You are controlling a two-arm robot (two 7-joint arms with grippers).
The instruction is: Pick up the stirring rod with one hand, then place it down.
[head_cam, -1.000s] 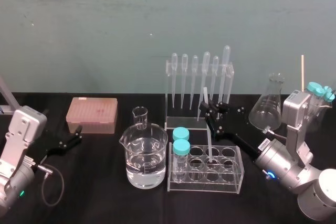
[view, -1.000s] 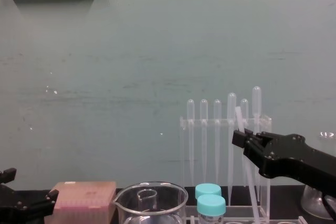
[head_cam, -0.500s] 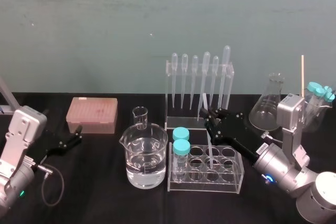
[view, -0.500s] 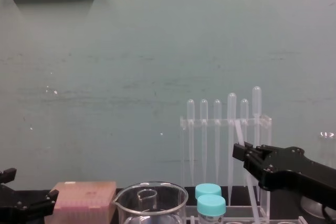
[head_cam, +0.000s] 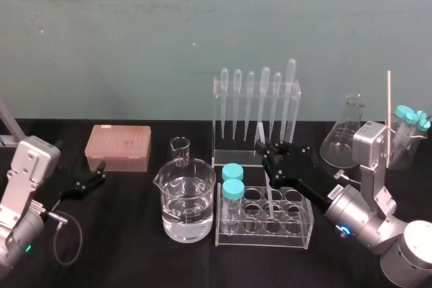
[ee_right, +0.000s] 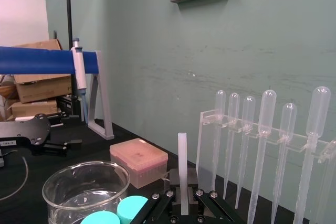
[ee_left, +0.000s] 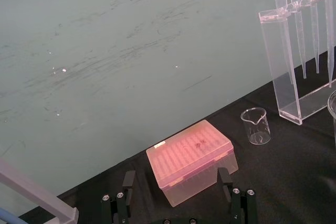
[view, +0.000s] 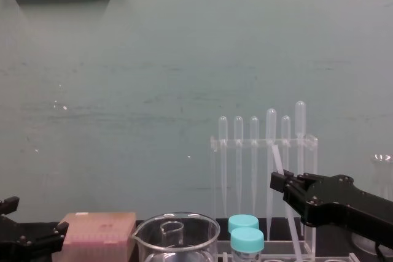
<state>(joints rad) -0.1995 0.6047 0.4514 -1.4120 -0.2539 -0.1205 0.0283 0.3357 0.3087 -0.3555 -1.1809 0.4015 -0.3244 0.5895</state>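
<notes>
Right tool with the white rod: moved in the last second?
Yes. The black right tool, shut on the translucent white stirring rod, has dropped lower against the clear pipette rack.

The long, thin, translucent white stirring rod [view: 277, 161] has its middle covered by the black, angular-fingered right gripper [view: 280, 183]. Below that, the rod runs off the chest view's bottom edge. In the head view its lower end, down in the clear plastic tube rack [head_cam: 298, 231], is too faint to place (which well, I cannot tell). The black left gripper [ee_left: 176, 182] is cut off at its wrist view's edge, with everything behind the fingers out of frame.
</notes>
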